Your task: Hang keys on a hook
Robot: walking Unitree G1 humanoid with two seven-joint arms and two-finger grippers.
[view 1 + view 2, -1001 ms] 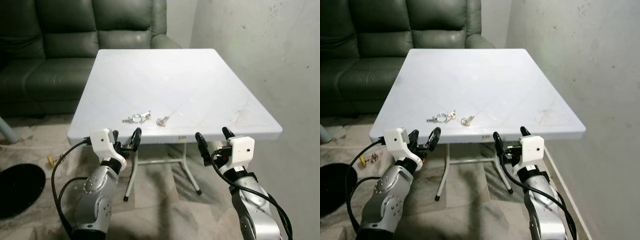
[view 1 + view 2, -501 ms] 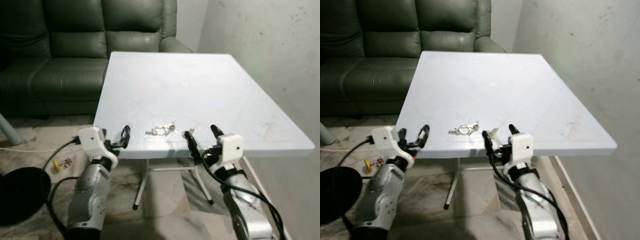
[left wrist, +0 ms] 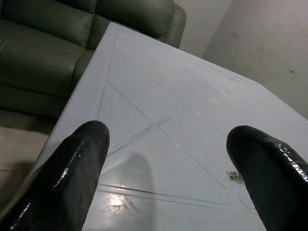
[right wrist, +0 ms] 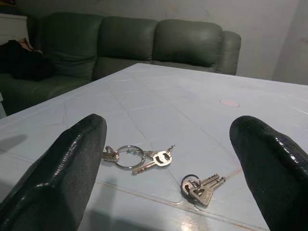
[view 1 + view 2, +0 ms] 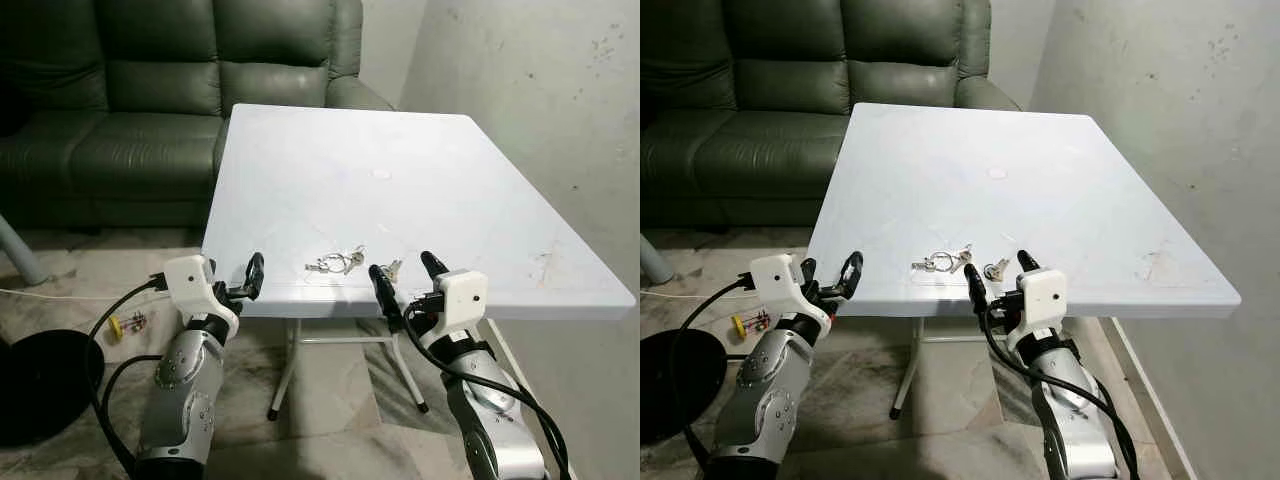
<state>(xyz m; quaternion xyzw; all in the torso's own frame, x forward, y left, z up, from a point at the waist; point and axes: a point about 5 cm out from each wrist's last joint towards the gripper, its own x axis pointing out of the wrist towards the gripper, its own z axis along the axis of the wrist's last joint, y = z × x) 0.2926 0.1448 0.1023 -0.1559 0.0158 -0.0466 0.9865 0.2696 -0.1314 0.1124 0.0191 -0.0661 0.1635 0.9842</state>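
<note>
Green leather sofa [image 5: 150,90] behind, white plastic table [image 5: 420,170] in front of it, grey wall on the robot's right. Both arms raised at the table's near edge. Left gripper [image 5: 232,278] at the near left corner, fingers spread wide, holding nothing. Right gripper [image 5: 996,277] at the near edge, fingers wide apart, empty, pointed straight at the keys.

Two sets lie flat near the front edge, just beside each other but apart: bigger key bunch [image 4: 137,158] on a large ring, smaller key set [image 4: 199,185] on a small ring, nearer the right gripper.

No hook can be seen.

Handling guess: light, rigid metal, thin and flat on a smooth top, so likely to skid or pivot when pinched. Loose keys will dangle. Best hold probably across the ring of the bigger bunch, leaving the loop free for a hook.
</note>
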